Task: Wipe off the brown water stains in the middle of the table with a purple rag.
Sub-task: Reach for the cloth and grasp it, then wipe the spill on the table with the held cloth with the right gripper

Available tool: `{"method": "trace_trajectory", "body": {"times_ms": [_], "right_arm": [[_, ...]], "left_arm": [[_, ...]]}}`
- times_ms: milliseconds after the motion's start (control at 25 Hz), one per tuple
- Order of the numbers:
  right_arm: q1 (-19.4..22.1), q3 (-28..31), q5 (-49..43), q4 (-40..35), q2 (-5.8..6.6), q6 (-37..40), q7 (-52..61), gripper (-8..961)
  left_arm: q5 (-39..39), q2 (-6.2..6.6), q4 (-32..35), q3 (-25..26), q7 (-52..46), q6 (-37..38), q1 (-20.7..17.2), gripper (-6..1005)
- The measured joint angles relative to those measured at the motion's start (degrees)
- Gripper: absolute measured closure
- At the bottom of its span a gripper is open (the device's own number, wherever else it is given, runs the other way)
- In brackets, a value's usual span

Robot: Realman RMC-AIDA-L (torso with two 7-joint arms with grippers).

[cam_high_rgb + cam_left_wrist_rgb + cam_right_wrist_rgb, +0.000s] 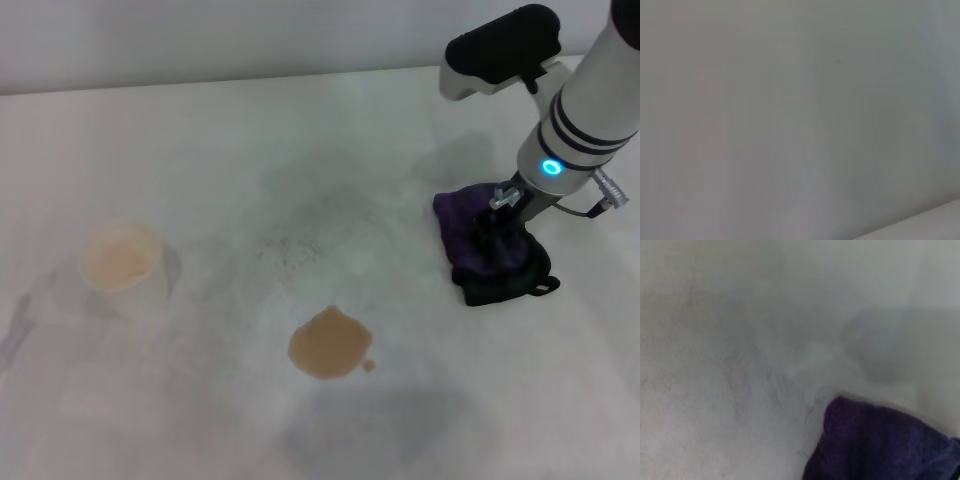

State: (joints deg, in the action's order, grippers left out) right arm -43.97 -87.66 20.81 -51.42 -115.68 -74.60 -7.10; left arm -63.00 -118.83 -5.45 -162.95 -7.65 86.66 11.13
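The brown water stains (329, 343) are a tan roundish puddle on the white table (200, 150), near the front middle, with a tiny droplet (368, 365) just to its right. The purple rag (470, 218) lies bunched to the right and a little behind the puddle, its black part and loop toward the front. My right gripper (497, 228) is down on top of the rag, in its folds. The rag also shows in the right wrist view (880, 445). The left gripper is out of view.
A white paper cup (121, 262) with a tan inside stands at the left of the table. Faint grey smudges (310, 225) mark the tabletop behind the puddle. The left wrist view shows only a plain grey surface.
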Motion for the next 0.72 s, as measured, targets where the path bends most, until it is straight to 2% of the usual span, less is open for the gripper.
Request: {"method": "trace_trajectory", "body": {"times_ms": [400,560,720], "right_arm": [[-1.5,-4.0,0.4,-0.1,-0.10,-0.5,-0.4,783],[-1.8,-5.9,1.5,-1.3,-0.34,-1.4,-0.6,833],[-1.5,-10.6,5.5,-4.2,-0.45,-1.7,0.3,858]], "left_arm": [[-0.6,0.00,0.0,0.0,0.0,-0.9,0.7,107],[-1.2,0.00,0.0,0.0,0.0,-1.4,0.9,107],[-1.8,-0.04,0.0,0.0,0.0,-1.4,1.2,107]]}}
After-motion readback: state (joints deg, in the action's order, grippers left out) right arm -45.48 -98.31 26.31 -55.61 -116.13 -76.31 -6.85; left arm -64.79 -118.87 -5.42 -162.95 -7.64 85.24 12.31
